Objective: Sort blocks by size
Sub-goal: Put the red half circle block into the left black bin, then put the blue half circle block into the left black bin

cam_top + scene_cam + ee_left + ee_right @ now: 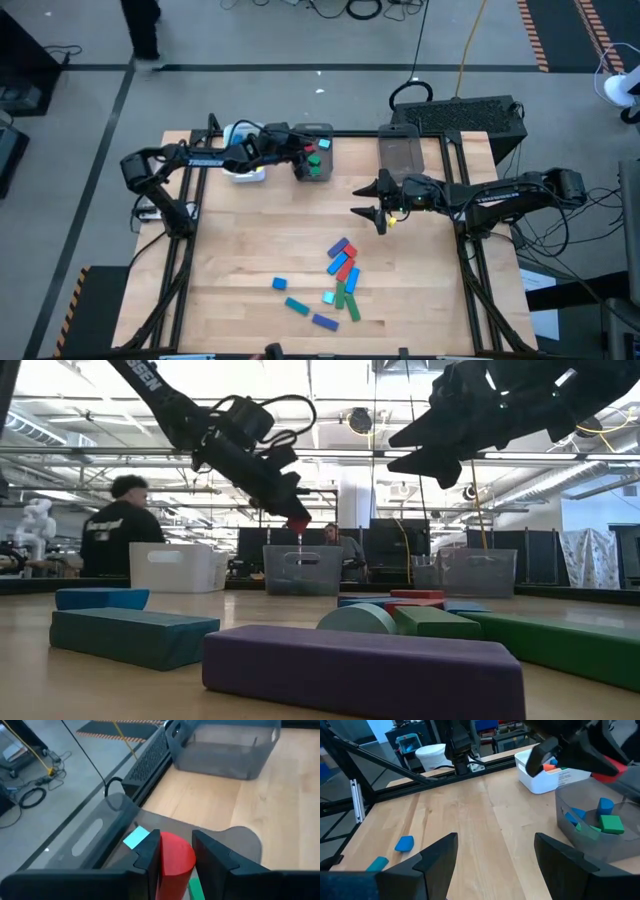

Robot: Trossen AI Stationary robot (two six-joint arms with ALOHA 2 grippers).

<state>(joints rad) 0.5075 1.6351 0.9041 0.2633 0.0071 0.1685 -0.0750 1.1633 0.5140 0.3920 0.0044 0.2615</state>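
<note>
My left gripper (312,150) is shut on a red block (173,857) above the left grey bin (313,165). That bin holds blue and green blocks (600,817). My right gripper (376,205) hangs open and empty above bare table, right of the middle; it also shows in its wrist view (495,855). Several loose blocks (340,272) in blue, red, green, teal and purple lie flat on the table near the front. In the low view a purple bar (360,665) and a teal bar (130,635) lie nearest. My left gripper pinches the red block by its two opposite sides (162,862) between its two fingers; the block's rounded end sticks out past the fingertips. The fingers slant downward from the table's left. The block (298,521) hangs clear above the bin.
A white tray (243,165) with small blocks stands left of the left grey bin. A second grey bin (403,150) stands at the far right. A person (120,525) and more bins show beyond the table's far edge. Bare wood lies between the bins and the loose blocks.
</note>
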